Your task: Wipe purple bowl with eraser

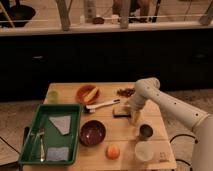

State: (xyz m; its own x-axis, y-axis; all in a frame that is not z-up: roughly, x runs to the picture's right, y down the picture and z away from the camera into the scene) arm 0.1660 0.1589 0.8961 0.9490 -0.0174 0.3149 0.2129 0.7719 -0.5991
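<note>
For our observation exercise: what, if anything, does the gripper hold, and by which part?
Cannot be told: the gripper sits low at the right end of the eraser, but a hold does not show.

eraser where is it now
In the camera view the eraser lies mid table, between the brush and the gripper, behind the purple bowl.

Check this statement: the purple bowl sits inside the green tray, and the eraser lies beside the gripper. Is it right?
Not quite. The camera view shows the purple bowl on the wooden table, just right of the green tray, not inside it. The eraser does lie beside the gripper.
</note>
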